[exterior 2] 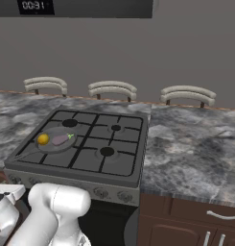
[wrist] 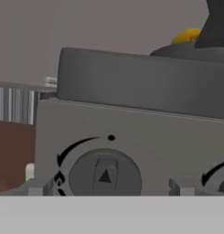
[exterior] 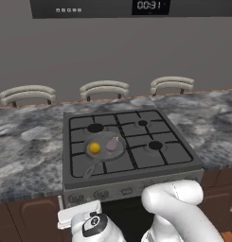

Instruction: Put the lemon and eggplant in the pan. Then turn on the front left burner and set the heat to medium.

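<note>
The grey pan [exterior: 118, 152] sits on the stove's front left grate, its handle pointing toward the front edge. Inside it lie the yellow-orange lemon [exterior: 94, 148] and, to its right, the pale purple eggplant [exterior: 111, 144]; both also appear in the right base view as lemon [exterior 2: 43, 139] and eggplant [exterior 2: 60, 139]. The front left burner is hidden under the pan. My gripper [wrist: 107, 187] is low at the stove's front panel, open, with one fingertip on each side of the leftmost round knob [wrist: 105, 176], which has an arrow mark. The lemon [wrist: 186, 35] peeks over the stove top above.
Three bare dark burners [exterior: 155, 145] occupy the other grates. More knobs [exterior 2: 124, 196] line the front panel. Marble counter [exterior: 27, 151] flanks the stove on both sides. Three chair backs [exterior: 104, 88] stand behind it, and brown cabinets [exterior 2: 195, 221] sit below.
</note>
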You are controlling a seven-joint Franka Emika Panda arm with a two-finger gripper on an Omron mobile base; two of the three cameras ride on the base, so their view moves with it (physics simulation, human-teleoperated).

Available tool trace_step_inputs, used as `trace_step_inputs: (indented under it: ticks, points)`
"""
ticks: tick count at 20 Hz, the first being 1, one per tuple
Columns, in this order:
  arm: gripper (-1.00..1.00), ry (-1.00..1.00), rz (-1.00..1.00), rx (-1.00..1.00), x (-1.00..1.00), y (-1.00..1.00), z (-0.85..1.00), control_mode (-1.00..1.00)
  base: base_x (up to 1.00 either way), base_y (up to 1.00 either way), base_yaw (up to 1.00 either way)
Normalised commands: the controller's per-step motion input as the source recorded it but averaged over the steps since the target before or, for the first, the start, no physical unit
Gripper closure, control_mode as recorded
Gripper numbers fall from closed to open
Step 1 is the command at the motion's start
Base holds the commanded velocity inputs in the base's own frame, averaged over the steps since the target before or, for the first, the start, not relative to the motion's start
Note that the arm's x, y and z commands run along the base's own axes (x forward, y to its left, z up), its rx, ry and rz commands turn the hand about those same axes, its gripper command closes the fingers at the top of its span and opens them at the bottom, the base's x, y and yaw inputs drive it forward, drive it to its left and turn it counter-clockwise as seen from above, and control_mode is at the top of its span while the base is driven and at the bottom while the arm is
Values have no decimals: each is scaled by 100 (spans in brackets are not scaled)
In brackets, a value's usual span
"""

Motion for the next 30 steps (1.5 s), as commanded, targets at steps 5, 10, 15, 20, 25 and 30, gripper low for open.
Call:
trace_step_inputs:
  ticks: [5, 10, 15, 20, 25, 30]
  points:
    - [-100, 0, 0, 0, 9, 15, -14, -100, 0, 0, 0]
    - [-100, 0, 0, 0, 0, 9, -10, -100, 0, 0, 0]
    - [100, 0, 0, 0, 0, 0, -2, -100, 0, 0, 0]
    - [100, 0, 0, 2, 10, -1, 0, -100, 0, 0, 0]
    - [100, 0, 0, 6, 26, -10, 0, -100, 0, 0, 0]
    - [100, 0, 0, 5, 46, -12, 0, -100, 0, 0, 0]
